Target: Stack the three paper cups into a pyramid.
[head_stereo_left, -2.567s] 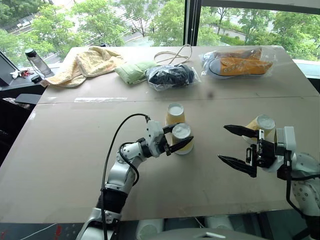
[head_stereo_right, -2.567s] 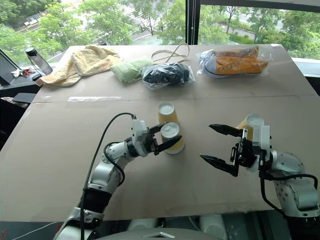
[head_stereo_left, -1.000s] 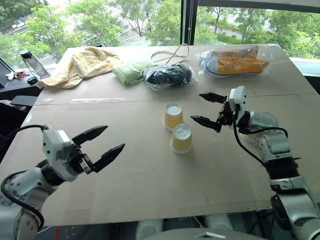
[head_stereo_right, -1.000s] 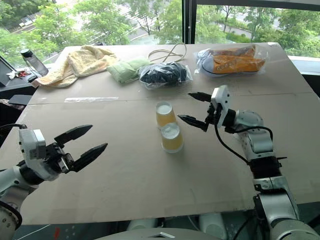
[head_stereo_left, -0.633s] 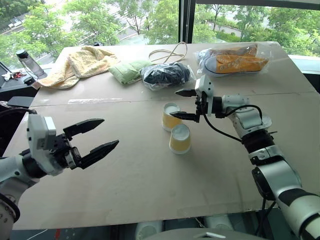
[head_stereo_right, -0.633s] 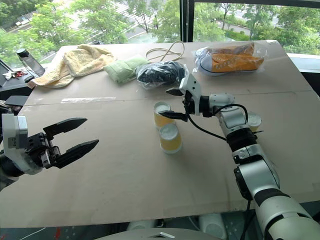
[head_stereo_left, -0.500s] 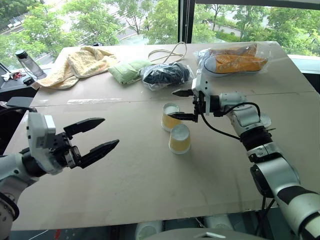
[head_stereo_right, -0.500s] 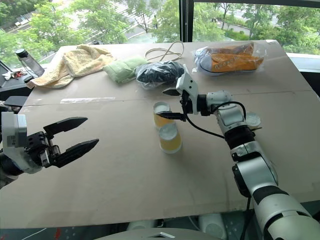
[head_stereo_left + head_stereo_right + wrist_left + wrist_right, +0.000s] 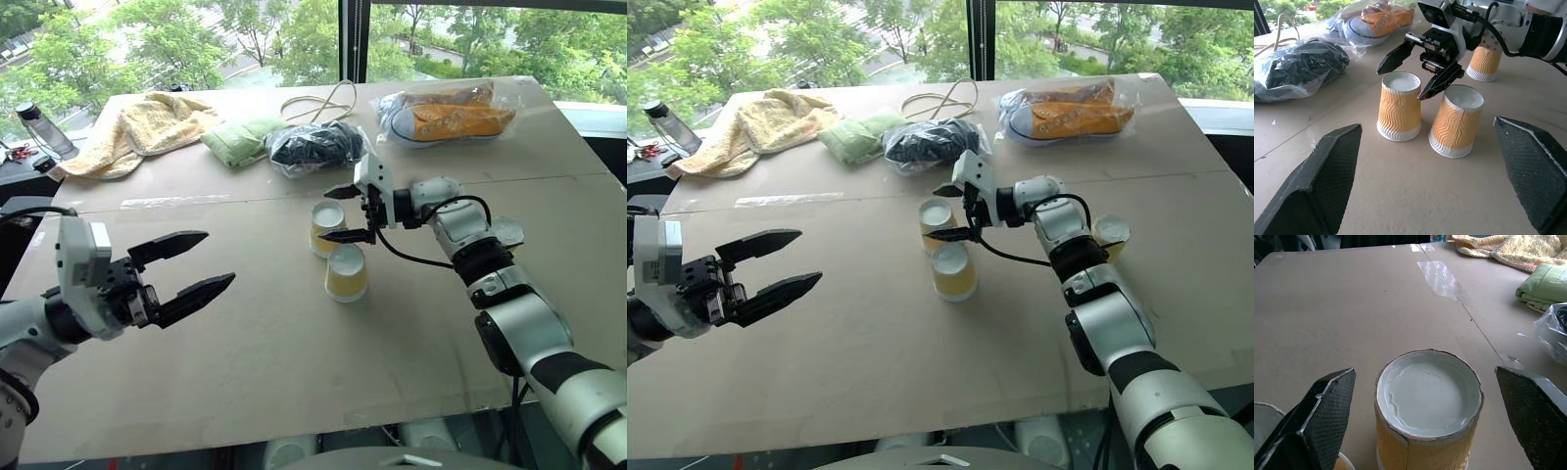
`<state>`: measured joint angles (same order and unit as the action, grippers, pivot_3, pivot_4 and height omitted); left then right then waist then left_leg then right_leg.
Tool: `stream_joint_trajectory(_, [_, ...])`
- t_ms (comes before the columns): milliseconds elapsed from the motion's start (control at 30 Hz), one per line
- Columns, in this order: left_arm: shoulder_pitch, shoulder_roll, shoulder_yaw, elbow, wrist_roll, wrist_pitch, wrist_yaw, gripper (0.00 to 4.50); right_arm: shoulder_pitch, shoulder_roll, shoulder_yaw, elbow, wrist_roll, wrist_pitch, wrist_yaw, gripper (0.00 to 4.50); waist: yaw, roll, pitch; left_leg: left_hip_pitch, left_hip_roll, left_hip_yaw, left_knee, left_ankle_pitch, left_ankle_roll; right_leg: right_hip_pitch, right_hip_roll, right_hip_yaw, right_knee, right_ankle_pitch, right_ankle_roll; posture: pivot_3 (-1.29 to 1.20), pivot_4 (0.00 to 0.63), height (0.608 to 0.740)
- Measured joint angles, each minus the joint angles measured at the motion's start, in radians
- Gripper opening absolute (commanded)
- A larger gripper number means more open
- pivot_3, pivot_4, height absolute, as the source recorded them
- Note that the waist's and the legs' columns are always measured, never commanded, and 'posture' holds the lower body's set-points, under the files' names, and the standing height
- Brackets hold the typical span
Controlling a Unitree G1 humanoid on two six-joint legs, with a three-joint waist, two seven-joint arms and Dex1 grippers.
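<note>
While both tools (image 9: 201, 264) (image 9: 340, 213) gape empty, three upturned cups (image 9: 1399, 112) (image 9: 1457, 121) (image 9: 1484, 62) stand unstacked.

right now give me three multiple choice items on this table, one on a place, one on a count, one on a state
1. Where is the right tool?
A. at the far cup of the middle pair
B. over the towel
C. at the table's near edge

2. How many paper cups stand upside down on the table?
A. one
B. three
C. five

3. How is the left tool?
A. shut on a cup
B. open, holding nothing
C. shut on a cable

Answers:
1. A, its fingers flank that cup.
2. B, the near cup and the far cup in the middle, the third cup beyond the right arm.
3. B, its fingers stand apart over bare table.
</note>
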<state>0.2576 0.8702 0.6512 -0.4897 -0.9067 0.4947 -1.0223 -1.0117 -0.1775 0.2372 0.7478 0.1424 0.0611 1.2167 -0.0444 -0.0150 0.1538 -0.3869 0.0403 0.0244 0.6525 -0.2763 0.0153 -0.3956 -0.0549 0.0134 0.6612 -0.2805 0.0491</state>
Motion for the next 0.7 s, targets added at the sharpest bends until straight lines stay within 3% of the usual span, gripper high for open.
stream_joint_trajectory(33, [0.001, -0.001, 0.000, 0.000, 0.000, 0.001, -0.001, 4.43, -0.004, 0.005, -0.002, 0.012, -0.002, -0.005, 0.000, 4.50, 0.000, 0.000, 0.000, 0.000, 0.000, 0.000, 0.000, 0.000, 0.000, 0.000, -0.001, 0.000, 0.000, 0.000, 0.000, 0.00, 0.150, 0.740])
stream_joint_trajectory(100, [0.002, -0.002, 0.000, 0.000, 0.000, 0.001, -0.002, 4.50, -0.005, 0.010, -0.004, 0.018, -0.004, -0.012, 0.000, 3.98, 0.000, 0.000, 0.000, 0.000, 0.000, 0.000, -0.001, 0.000, 0.000, 0.000, -0.002, 0.000, 0.000, 0.000, 0.000, 0.00, 0.150, 0.740])
stream_joint_trajectory(233, [0.005, -0.004, 0.000, 0.000, 0.001, 0.001, -0.005, 4.50, -0.006, 0.017, -0.011, 0.037, -0.008, -0.029, 0.000, 2.23, 0.000, 0.000, 0.000, 0.000, 0.000, 0.000, -0.001, 0.000, -0.001, 0.000, -0.005, 0.000, 0.000, 0.000, 0.000, 0.00, 0.150, 0.740])
stream_joint_trajectory(267, [0.006, -0.004, 0.000, 0.001, 0.001, 0.001, -0.006, 4.50, -0.006, 0.018, -0.011, 0.038, -0.008, -0.030, 0.001, 2.08, 0.000, 0.000, 0.000, 0.000, 0.000, 0.000, -0.001, 0.001, -0.001, 0.000, -0.005, 0.000, 0.000, 0.000, 0.000, 0.00, 0.150, 0.740])
stream_joint_trajectory(700, [-0.019, -0.003, -0.016, 0.025, 0.014, 0.001, -0.027, 4.50, 0.002, 0.009, -0.020, -0.017, -0.008, -0.016, 0.004, 2.08, 0.001, 0.000, 0.000, -0.002, -0.001, -0.001, -0.001, 0.002, -0.004, -0.001, -0.007, 0.000, 0.000, 0.000, 0.000, 0.00, 0.150, 0.740])
